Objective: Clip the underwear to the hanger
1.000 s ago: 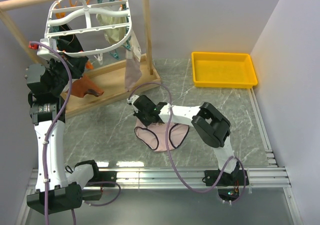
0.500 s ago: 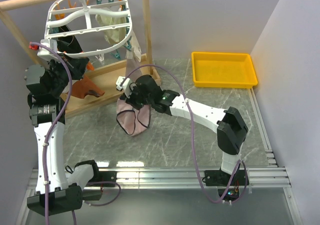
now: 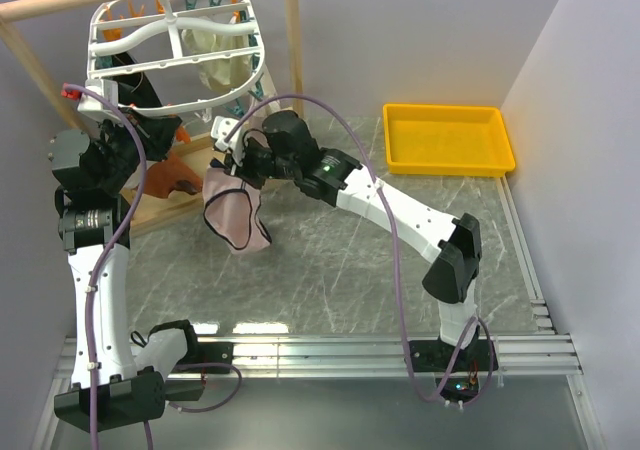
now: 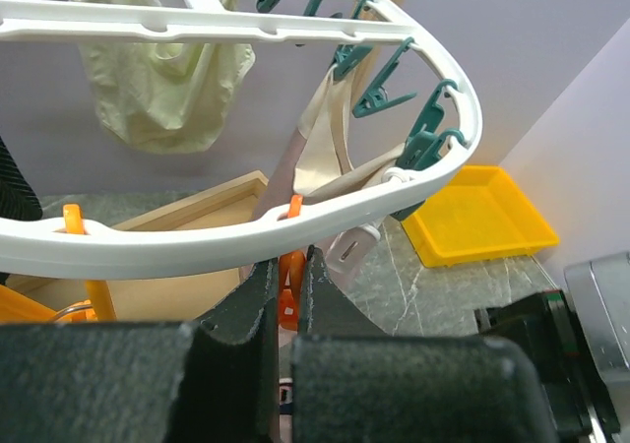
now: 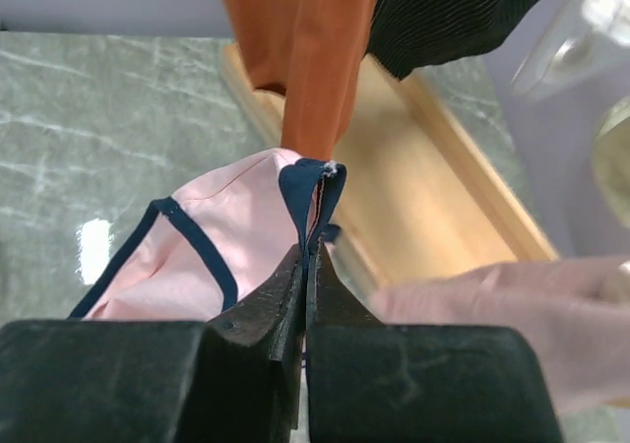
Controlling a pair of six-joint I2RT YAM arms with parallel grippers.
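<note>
- The right claw [image 5: 305, 266] is pressed together on the navy-trimmed edge of the underwear [image 3: 235, 215]. The garment hangs clear of the counter [image 3: 330, 280], just below the near rim of the hanger [image 4: 246, 238].
- The left claw [image 4: 286, 271] is closed on an orange clothespin [image 4: 288, 303] dangling under that rim. The step in hand looks like feeding the trim into this pin.
- The pin's mouth is hidden behind the left fingers, so I cannot tell whether it gapes. It likely needs a firm squeeze on its tail ends before the fabric arrives.
- Only a short fold of trim stands proud of the right fingertips. That fold should go into the mouth, so the right claw should come in trim first, with its fingers beside the pin and not across it.
- An orange garment [image 5: 315, 59] and a black garment [image 5: 453, 10] hang close by. The approach should pass in front of them without snagging.
- The hanger probably swings, so the left claw should steady the pin and not push on the rim.
- For release, the left claw should ease first so the pin bites. The right claw should part only once the fabric holds.
</note>
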